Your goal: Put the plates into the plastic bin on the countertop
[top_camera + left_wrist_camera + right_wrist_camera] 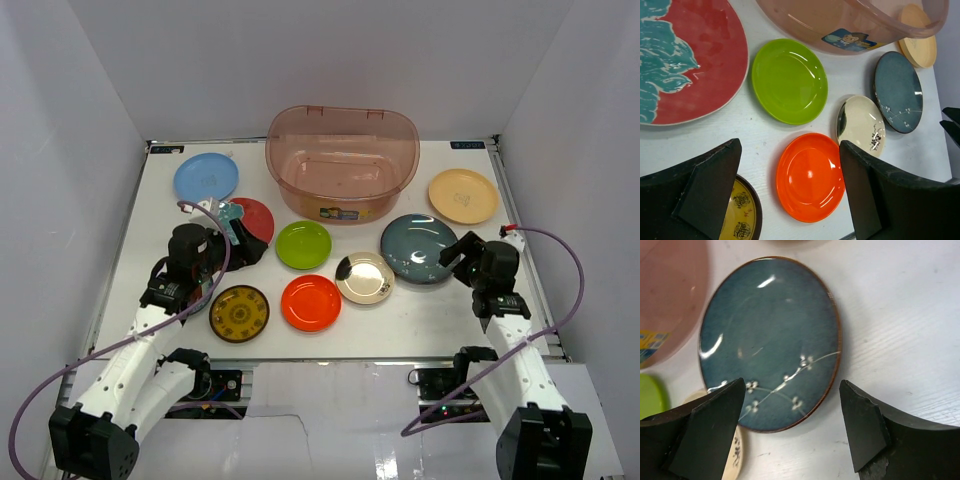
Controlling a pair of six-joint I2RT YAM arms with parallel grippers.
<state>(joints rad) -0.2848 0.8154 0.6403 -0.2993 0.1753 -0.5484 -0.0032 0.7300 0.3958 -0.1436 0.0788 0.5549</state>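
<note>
Dark grey plate [770, 342] lies just ahead of right hand [792, 390].

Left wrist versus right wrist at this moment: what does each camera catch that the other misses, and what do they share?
Left wrist only: the red-and-teal plate, the orange plate, the brown-gold plate and the open left gripper.
Right wrist only: nothing further.
Both: the open right gripper, the dark grey plate, the plastic bin, the green plate and the cream plate; the last two are slivers at the right wrist view's left edge.
</note>
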